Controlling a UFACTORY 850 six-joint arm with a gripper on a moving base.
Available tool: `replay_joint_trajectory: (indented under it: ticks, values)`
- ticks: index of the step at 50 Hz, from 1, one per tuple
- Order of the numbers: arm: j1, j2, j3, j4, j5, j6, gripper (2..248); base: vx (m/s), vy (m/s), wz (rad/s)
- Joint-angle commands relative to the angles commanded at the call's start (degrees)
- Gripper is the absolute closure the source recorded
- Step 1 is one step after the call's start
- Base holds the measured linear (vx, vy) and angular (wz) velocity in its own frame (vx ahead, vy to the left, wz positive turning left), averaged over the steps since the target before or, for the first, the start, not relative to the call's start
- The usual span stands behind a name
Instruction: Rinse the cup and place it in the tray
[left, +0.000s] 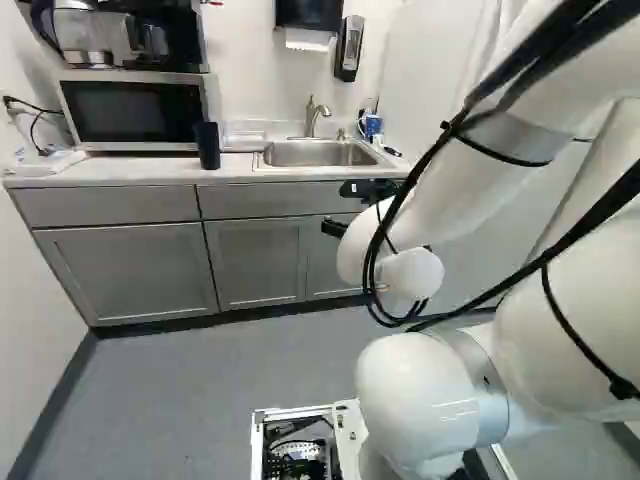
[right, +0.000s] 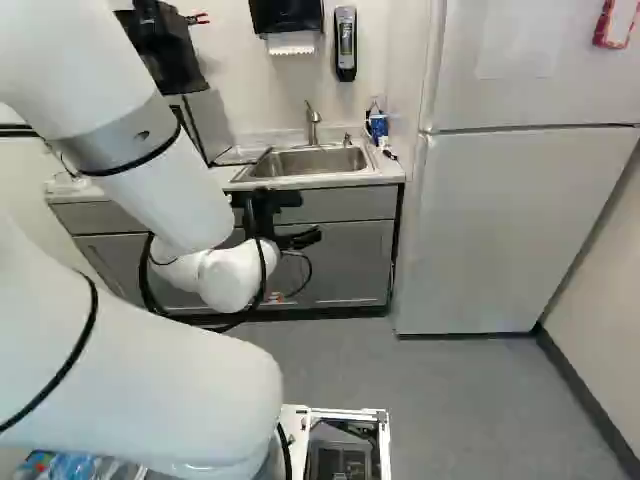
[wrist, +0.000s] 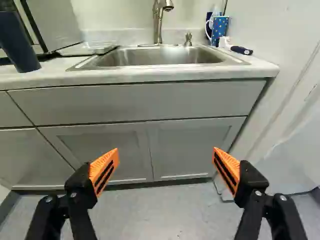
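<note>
In the left base view my gripper (left: 333, 208) is in front of the cabinets, below the counter's front edge. The wrist view shows the gripper (wrist: 165, 157) open, its orange pads wide apart with nothing between them. A dark blue cup (left: 208, 145) stands upright on the counter beside the microwave; the wrist view shows the same cup (wrist: 19, 42) ahead, left of the sink. Between cup and sink lies a low clear tray (wrist: 86, 49). The steel sink (wrist: 155, 57) has a faucet (wrist: 158, 22) behind it.
A microwave (left: 130, 110) stands on the counter (left: 110, 172). Behind the sink's right corner are a dotted blue cup (wrist: 220, 29) and a brush (wrist: 241, 50). Grey cabinets (wrist: 190, 145) front the counter, with a refrigerator (right: 500, 230) to their right.
</note>
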Motion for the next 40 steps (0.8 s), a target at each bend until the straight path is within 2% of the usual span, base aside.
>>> replay_joint_trajectory:
  ticks: [40]
  values:
    - [0.0, -0.5, -0.4, 0.0, 0.0, 0.0, 3, 0.000, 0.000, 0.000]
